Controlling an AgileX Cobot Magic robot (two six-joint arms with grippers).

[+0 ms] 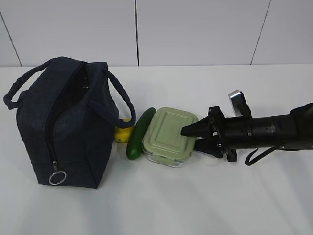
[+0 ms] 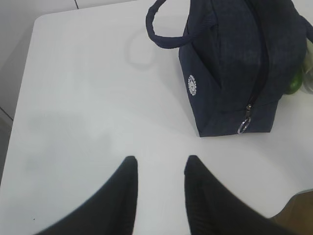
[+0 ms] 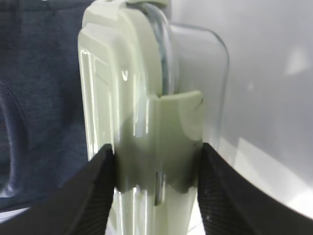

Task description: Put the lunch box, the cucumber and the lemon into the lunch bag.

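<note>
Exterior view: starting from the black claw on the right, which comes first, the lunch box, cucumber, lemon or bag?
1. Lunch box, at the right gripper, between its fingers.
2. Cucumber, against the box's left side.
3. Lemon, just beyond, partly hidden.
4. Lunch bag, far left.

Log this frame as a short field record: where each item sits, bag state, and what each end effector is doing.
bag: upright on table, top open
lemon: on table beside bag, partly hidden by the bag
cucumber: on table between lemon and box
box: on table, lid on
right end effector: fingers on either side of the box's near edge, grip closing or closed
left end effector: open, empty, above bare table
items in bag: none visible
</note>
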